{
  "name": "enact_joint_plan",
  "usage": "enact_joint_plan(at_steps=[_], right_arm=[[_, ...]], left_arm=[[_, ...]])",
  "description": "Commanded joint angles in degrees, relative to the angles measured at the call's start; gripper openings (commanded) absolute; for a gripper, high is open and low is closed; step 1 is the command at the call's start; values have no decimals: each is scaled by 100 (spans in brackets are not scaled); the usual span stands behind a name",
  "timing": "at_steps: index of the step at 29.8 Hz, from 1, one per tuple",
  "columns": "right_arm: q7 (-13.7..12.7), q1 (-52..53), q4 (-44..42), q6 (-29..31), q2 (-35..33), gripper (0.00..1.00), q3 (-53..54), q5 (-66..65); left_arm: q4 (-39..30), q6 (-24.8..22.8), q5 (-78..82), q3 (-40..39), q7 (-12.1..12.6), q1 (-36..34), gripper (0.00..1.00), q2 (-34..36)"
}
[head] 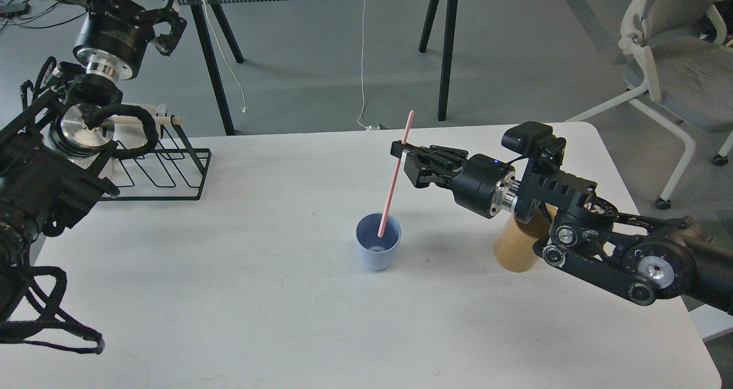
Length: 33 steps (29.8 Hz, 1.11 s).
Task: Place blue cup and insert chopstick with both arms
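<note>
The pale blue cup (378, 248) stands upright near the middle of the white table (229, 297). My right gripper (401, 154) is shut on the upper part of the pink chopstick (394, 177), up and to the right of the cup. The stick is nearly upright, leaning a little right at the top. Its lower tip is inside the cup's mouth. My left gripper (163, 19) is raised at the far left, well away from the cup, fingers spread and empty.
A tan bamboo-coloured cylinder (518, 246) stands right of the cup, partly hidden behind my right arm. A black wire rack (163, 171) sits at the table's back left. A dark-legged table and a white chair (670, 62) stand beyond the table.
</note>
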Motion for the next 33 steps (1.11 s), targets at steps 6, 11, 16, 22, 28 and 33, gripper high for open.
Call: enact_joint_plan(at_steps=[6, 11, 16, 22, 28, 33], right_arm=[[-9, -52, -23, 9, 45, 13, -80, 6], [-9, -79, -15, 9, 89, 21, -177, 6], [-9, -70, 29, 9, 28, 29, -116, 32], [44, -61, 91, -43, -209, 72, 744, 102], [53, -44, -40, 18, -192, 98, 1931, 908], [53, 114, -505, 18, -218, 99, 2397, 2253]], left_arm=[[9, 0, 7, 0, -8, 1, 100, 7], [18, 0, 7, 0, -8, 1, 100, 7], [18, 0, -2, 0, -8, 1, 100, 7], [18, 0, -2, 0, -8, 1, 100, 16], [18, 0, -2, -17, -17, -7, 100, -10], [35, 0, -2, -17, -17, -16, 100, -54]])
